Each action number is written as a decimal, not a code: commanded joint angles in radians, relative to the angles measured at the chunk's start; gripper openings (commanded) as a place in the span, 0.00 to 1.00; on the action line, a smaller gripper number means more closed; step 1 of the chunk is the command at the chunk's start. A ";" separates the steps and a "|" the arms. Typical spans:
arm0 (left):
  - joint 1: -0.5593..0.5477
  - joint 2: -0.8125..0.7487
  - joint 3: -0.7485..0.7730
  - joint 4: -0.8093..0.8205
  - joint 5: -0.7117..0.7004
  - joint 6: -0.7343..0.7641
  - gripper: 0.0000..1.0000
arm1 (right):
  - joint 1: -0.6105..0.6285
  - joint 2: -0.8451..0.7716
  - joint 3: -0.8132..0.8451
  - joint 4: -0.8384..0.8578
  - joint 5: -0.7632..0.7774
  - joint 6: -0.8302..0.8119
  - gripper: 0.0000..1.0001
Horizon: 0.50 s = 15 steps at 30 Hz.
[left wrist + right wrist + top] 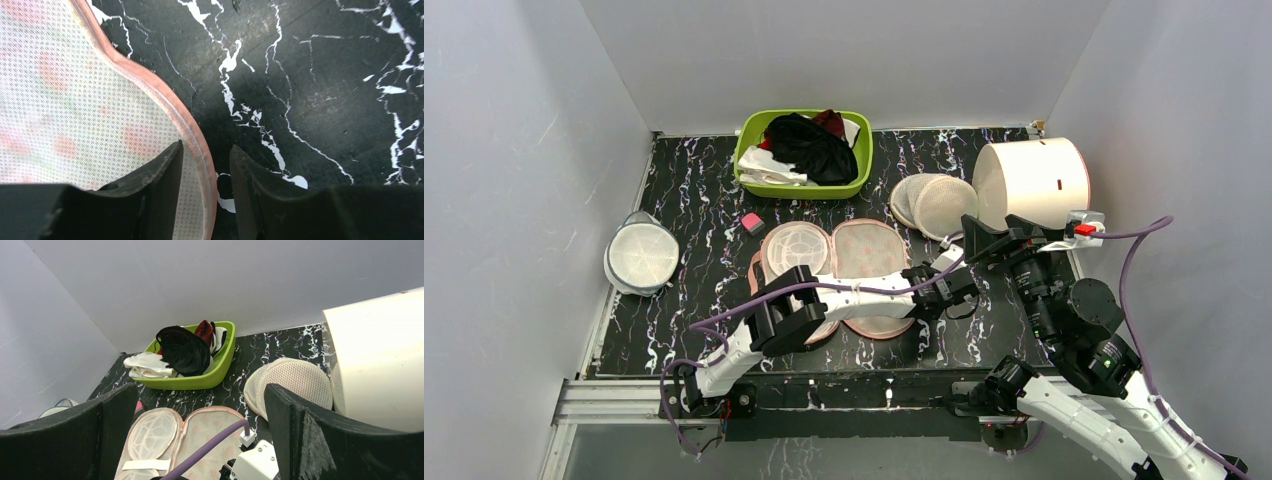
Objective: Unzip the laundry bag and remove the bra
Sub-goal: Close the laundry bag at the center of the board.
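The left gripper (206,172) stands narrow astride the pink rim of the bag (75,100) — not clamped; the right gripper (200,432) — wide, holding nothing.

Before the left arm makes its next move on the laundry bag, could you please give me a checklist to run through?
1. Left gripper straddles the laundry bag at its pink zipper edge: ok.
2. Edge actually pinched: no.
3. Bag lying open, mesh lining up: ok.
4. Right gripper open and empty: ok.
5. Bra visible in the bag: not ok.
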 commanded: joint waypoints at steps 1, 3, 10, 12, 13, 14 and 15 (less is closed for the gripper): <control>0.004 0.001 -0.027 -0.013 -0.007 -0.060 0.42 | -0.003 0.009 0.024 0.032 -0.006 -0.007 0.98; 0.006 -0.003 -0.044 -0.013 0.000 -0.080 0.46 | -0.005 0.008 0.022 0.031 -0.008 -0.006 0.98; 0.016 -0.053 -0.141 0.058 0.024 -0.099 0.35 | -0.004 -0.005 0.018 0.023 -0.006 0.005 0.98; 0.019 -0.050 -0.144 0.061 0.032 -0.104 0.29 | -0.005 -0.005 0.019 0.022 -0.008 0.008 0.98; 0.021 -0.047 -0.144 0.061 0.036 -0.103 0.25 | -0.004 -0.005 0.020 0.021 -0.009 0.010 0.98; 0.024 -0.046 -0.144 0.061 0.038 -0.102 0.20 | -0.004 -0.005 0.021 0.019 -0.011 0.010 0.98; 0.024 -0.047 -0.141 0.059 0.038 -0.098 0.13 | -0.005 -0.005 0.022 0.018 -0.012 0.010 0.98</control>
